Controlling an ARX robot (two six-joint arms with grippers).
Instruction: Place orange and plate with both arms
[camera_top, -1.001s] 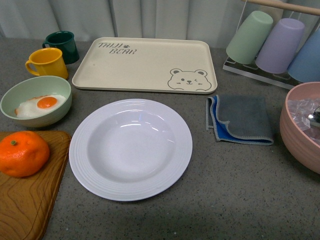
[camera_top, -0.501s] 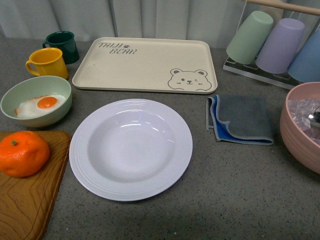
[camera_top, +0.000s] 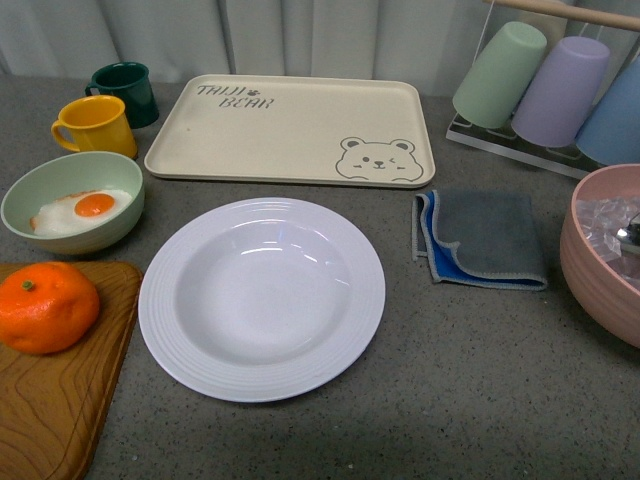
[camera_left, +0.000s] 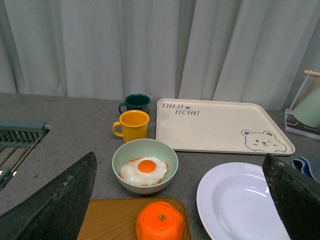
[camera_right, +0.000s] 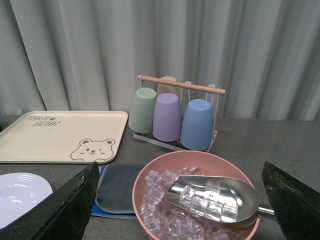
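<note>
Our left end effector (camera_left: 178, 156) is spread wide, its two dark fingers (camera_left: 55, 200) standing far apart at the edges of the left wrist view with nothing between them. Our right end effector (camera_right: 180, 164) is equally wide and holds nothing. Neither arm shows in the front view.

We see the orange (camera_top: 45, 307) on a wooden board (camera_top: 55, 420) at the near left of the grey counter (camera_top: 480, 380), with its green stem dot facing up. The plate (camera_top: 261, 298) lies flat on the counter just to the right of the board, close to its edge; whether the two touch we cannot tell. Nothing lies in the plate.

Behind the board stands a pale green bowl (camera_top: 72, 200) with a fried egg (camera_top: 85, 210) inside. Further back are a yellow mug (camera_top: 95, 125) and, behind it, a dark green mug (camera_top: 125, 92). A cream tray (camera_top: 290, 128) with a bear drawing lies beyond the plate, apart from it.

To the right of the plate a folded grey and blue cloth (camera_top: 482, 238) lies flat. At the right edge sits a pink bowl (camera_right: 150, 187) filled with ice cubes, with a metal scoop (camera_right: 215, 197) resting in the ice. Behind it a rack (camera_right: 181, 84) with a wooden bar carries upturned cups in green (camera_right: 142, 110), purple (camera_right: 167, 117) and blue (camera_right: 197, 124).
</note>
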